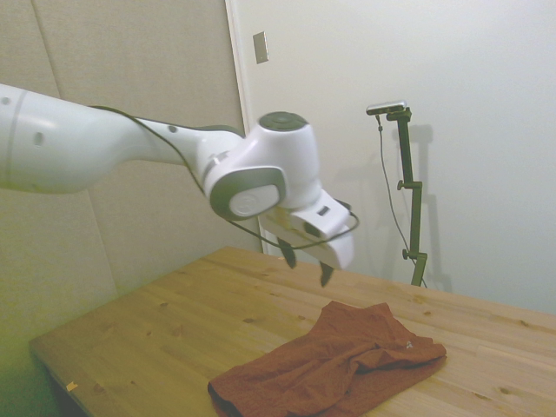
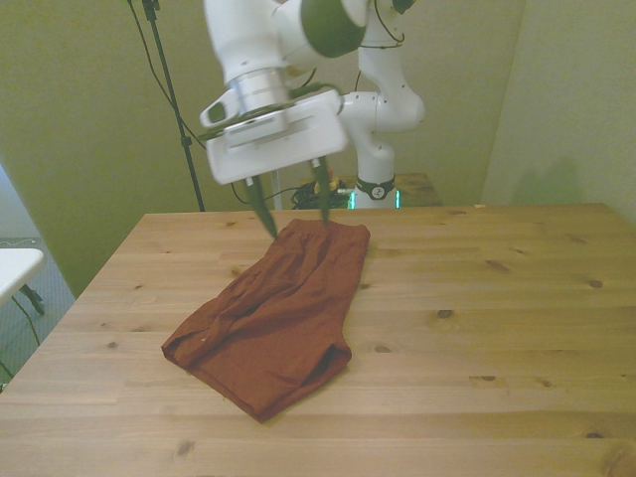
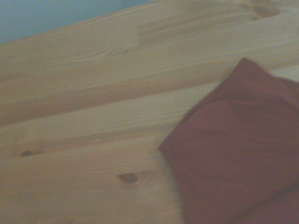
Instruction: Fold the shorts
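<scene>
The rust-red shorts (image 2: pixel 273 313) lie rumpled on the wooden table (image 2: pixel 497 298), partly doubled over, running from near the table's middle toward the front view's left. In the side view the shorts (image 1: pixel 334 365) sit near the table's near edge. My gripper (image 2: pixel 295 211) hangs in the air above the far end of the shorts, fingers pointing down and apart, open with nothing between them. From the side, the gripper (image 1: pixel 306 263) is clearly above the cloth and not touching it. The wrist view shows a blurred corner of the shorts (image 3: pixel 238 154) on the planks.
A wall stands behind the table in the side view. At the front view's left edge a white surface (image 2: pixel 15 268) sits beside the table. Bare planks (image 2: pixel 517 368) stretch across the front view's right half.
</scene>
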